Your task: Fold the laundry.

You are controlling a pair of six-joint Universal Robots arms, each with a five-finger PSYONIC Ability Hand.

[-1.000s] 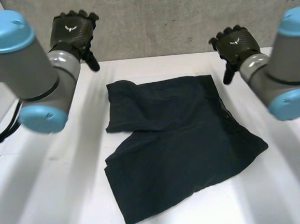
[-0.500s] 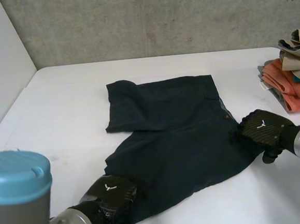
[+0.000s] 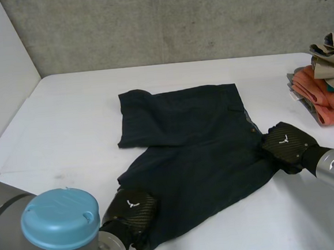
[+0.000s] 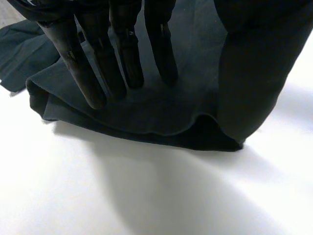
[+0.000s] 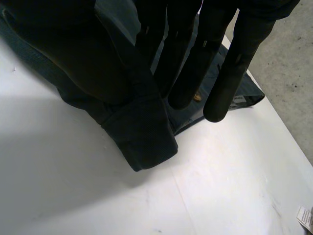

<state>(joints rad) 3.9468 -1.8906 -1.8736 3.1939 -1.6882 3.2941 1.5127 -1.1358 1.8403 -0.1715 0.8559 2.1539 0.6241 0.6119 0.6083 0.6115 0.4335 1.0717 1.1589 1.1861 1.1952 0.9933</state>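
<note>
Two hands are at work on one garment. On the near-left corner of a single pair of dark shorts (image 3: 198, 157) rests the left hand (image 3: 130, 210). In its wrist view its fingers (image 4: 88, 73) lie straight with their tips on the cloth just behind the hem. Beside them is a dark bulk where I cannot tell thumb from cloth. At the shorts' right corner sits the right hand (image 3: 285, 144). Its fingers (image 5: 220, 78) are held straight above the cloth, and the corner hangs draped over the thumb side. Only the right hand is seen pinching.

The shorts lie flat near the middle of the table, waistband to the right. One small brass button (image 3: 252, 131) shows there. One pile of clothes (image 3: 326, 92) sits at the table's right edge, well apart from the shorts, with beige on top, orange below and a little teal.

Under it all is a white table (image 3: 74, 121). A grey concrete wall (image 3: 176, 20) runs behind it, and a white panel (image 3: 2, 86) stands at the left.

A second ago both hands were raised over the far side of the table. Half a second ago they were already down at these two corners. Since then the right hand has edged further onto the cloth, and its thumb no longer hangs in sight. The left arm's blue cap (image 3: 60, 219) has swung inward. The shorts' right corner has been drawn inward; the rest has not shifted.
</note>
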